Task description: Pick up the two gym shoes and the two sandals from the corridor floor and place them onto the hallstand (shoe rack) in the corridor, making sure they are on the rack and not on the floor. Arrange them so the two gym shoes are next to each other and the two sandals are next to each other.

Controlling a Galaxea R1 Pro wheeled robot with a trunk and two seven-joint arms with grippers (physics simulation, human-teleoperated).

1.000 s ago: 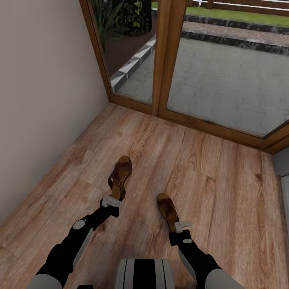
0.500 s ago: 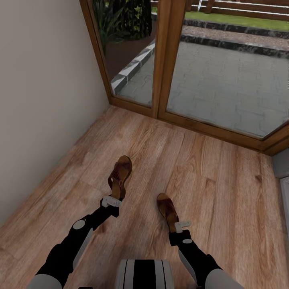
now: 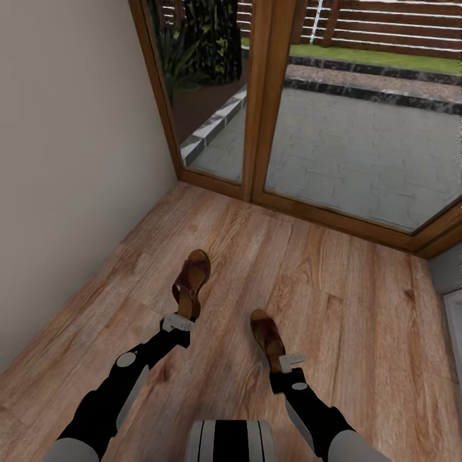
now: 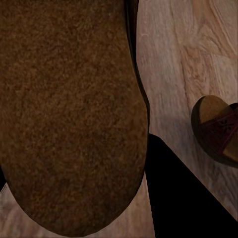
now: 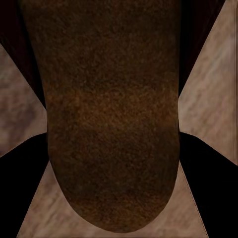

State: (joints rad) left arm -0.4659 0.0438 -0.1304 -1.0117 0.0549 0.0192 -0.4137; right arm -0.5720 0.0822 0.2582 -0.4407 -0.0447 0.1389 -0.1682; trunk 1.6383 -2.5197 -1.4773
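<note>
Both sandals are held off the corridor floor (image 3: 359, 333). My left gripper (image 3: 180, 319) is shut on the heel end of one brown sandal (image 3: 191, 282), toe pointing toward the glass door. My right gripper (image 3: 289, 359) is shut on the other sandal (image 3: 267, 335). The left wrist view looks onto the held sandal's sole (image 4: 69, 114), with the other sandal (image 4: 218, 130) beyond it. A brown sole (image 5: 111, 114) runs between dark fingers (image 5: 206, 183) in the right wrist view. The gym shoes are out of view. A pale grey-white edge (image 3: 449, 273) at the far right may be the hallstand; I cannot tell.
A beige wall (image 3: 70, 160) runs along the left. Ahead stands a wood-framed glass door (image 3: 263, 102) with a paved yard behind it. Wood plank floor lies between the wall and the grey edge. My trunk (image 3: 231, 439) shows at the bottom.
The room has slid down a little in the picture, so my upper body has leaned back. Both arms and the held sandals keep their places relative to each other.
</note>
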